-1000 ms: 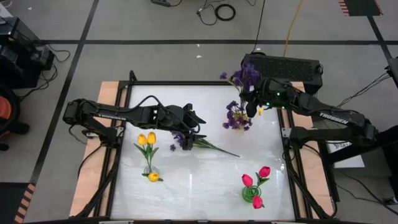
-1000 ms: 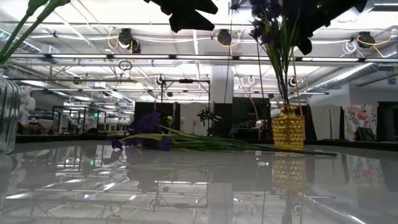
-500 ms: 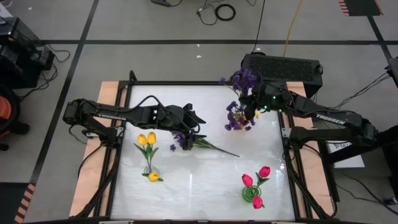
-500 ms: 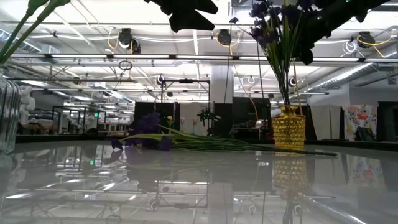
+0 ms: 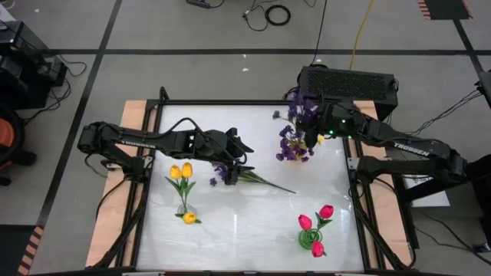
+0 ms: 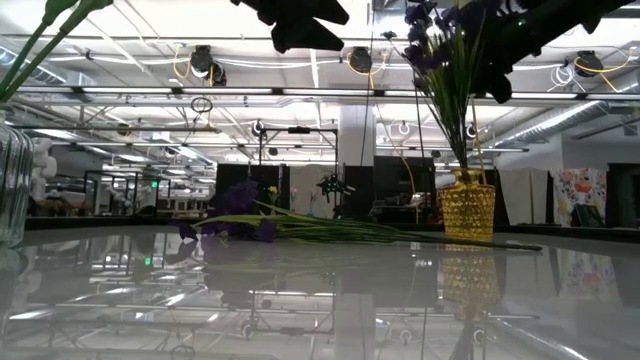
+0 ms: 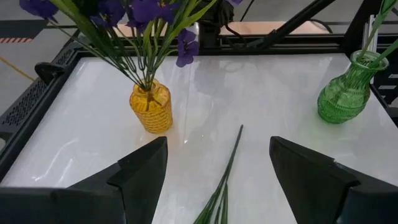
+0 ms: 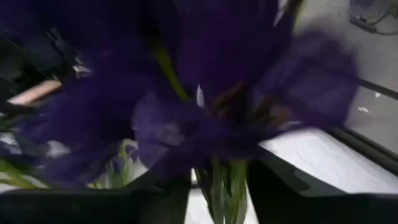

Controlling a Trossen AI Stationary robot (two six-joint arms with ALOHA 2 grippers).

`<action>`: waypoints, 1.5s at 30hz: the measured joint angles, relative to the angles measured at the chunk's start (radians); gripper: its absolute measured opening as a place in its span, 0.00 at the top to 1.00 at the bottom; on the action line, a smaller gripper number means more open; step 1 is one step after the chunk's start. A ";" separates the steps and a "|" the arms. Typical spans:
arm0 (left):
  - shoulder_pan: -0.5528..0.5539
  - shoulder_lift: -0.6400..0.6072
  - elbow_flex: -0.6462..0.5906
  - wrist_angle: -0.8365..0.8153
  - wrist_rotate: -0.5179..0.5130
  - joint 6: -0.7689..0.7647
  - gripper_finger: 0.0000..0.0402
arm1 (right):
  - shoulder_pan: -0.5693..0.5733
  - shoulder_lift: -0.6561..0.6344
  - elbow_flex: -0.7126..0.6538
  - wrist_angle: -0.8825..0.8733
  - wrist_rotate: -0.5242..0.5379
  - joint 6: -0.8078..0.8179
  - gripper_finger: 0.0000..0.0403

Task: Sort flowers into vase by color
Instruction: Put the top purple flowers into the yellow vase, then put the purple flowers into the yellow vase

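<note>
A yellow vase (image 6: 467, 205) (image 7: 151, 109) at the table's far right holds purple sprigs (image 5: 294, 144). My right gripper (image 5: 311, 133) hovers over it, open, with another purple sprig (image 5: 301, 102) between its fingers (image 8: 217, 199). This sprig's stems run down into the vase. A further purple sprig (image 5: 230, 172) lies flat on the table, and my left gripper (image 5: 244, 156) hangs open above it. Yellow tulips (image 5: 181, 172) stand in a clear vase (image 6: 10, 190) at the left. Pink tulips (image 5: 326, 211) stand in a green vase (image 7: 345, 96) at the near right. My right gripper has the sprig's green stems (image 8: 224, 180) between its parted fingers, coming level from the table's right side, across the stems. Blossoms fill the wrist view, and I cannot tell whether either finger touches the stems. The sprig stands tilted, with its lower end in the yellow vase.
A raised dark frame (image 5: 230, 102) borders the white table. The lying sprig's long stem (image 7: 227, 168) reaches toward the table's middle. Open table surface lies between the vases, toward the near edge.
The purple sprig at my right gripper has sunk a little toward the yellow vase. Its blossoms have come nearer to the bunch standing there, and the stems stay in the vase's mouth.
</note>
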 joint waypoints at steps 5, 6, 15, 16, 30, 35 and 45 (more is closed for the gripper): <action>0.000 0.000 0.000 -0.024 0.000 -0.001 0.29 | 0.003 -0.069 0.027 -0.083 0.000 0.006 0.54; 0.000 0.000 0.000 -0.025 0.000 -0.001 0.29 | 0.005 -0.083 0.038 -0.105 0.000 0.006 0.52; -0.012 0.007 -0.047 0.009 0.000 0.002 0.29 | 0.063 -0.232 0.117 -0.206 0.002 0.027 0.45; -0.012 0.017 -0.047 0.017 0.000 0.002 0.29 | 0.073 -0.252 0.119 -0.205 0.007 0.027 0.45; 0.055 0.230 0.131 -0.252 0.054 0.187 0.29 | 0.176 -0.361 0.063 -0.208 0.027 -0.042 0.44; 0.088 0.319 0.131 -0.244 0.057 0.228 0.29 | 0.201 -0.364 0.054 -0.208 0.035 -0.065 0.44; 0.104 0.431 0.131 -0.255 0.066 0.238 0.29 | 0.206 -0.381 0.053 -0.170 0.035 -0.106 0.44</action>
